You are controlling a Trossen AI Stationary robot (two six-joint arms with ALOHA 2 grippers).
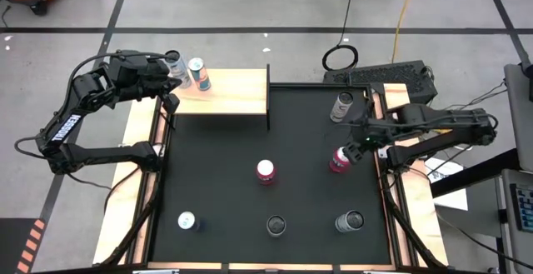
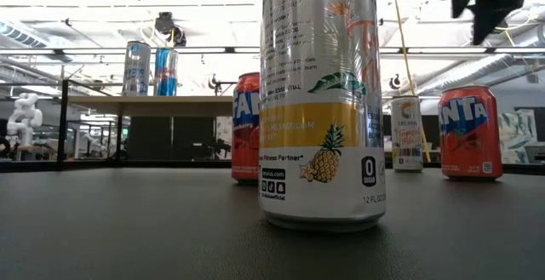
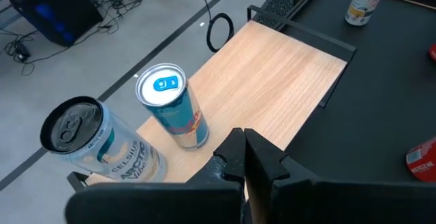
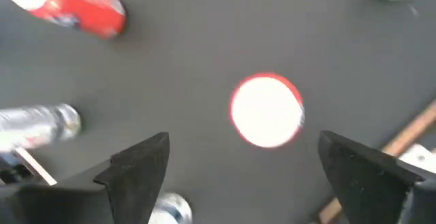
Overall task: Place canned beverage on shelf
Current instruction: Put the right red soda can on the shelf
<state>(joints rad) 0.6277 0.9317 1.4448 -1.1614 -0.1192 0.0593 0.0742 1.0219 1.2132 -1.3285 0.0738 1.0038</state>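
Note:
The shelf [image 1: 233, 95], a pale wood board on a black frame, stands at the mat's far left. A silver can [image 1: 175, 62] and a blue can [image 1: 198, 73] stand upright on its left end. My left gripper [image 1: 176, 87] is shut and empty over that end, just on the near side of the two cans [image 3: 170, 112]. My right gripper [image 1: 346, 152] hangs open above a red can [image 1: 339, 159] that stands on the mat at the right. In the right wrist view my open right gripper [image 4: 244, 141] has a finger on either side of the can's pale top [image 4: 267, 109], clear of it.
More cans stand on the black mat: a red one at the middle [image 1: 266, 171], three along the near edge [image 1: 186, 221] [image 1: 276, 225] [image 1: 350, 221], and a silver one at the far right [image 1: 341, 106]. The shelf's right part [image 3: 272, 81] is bare wood.

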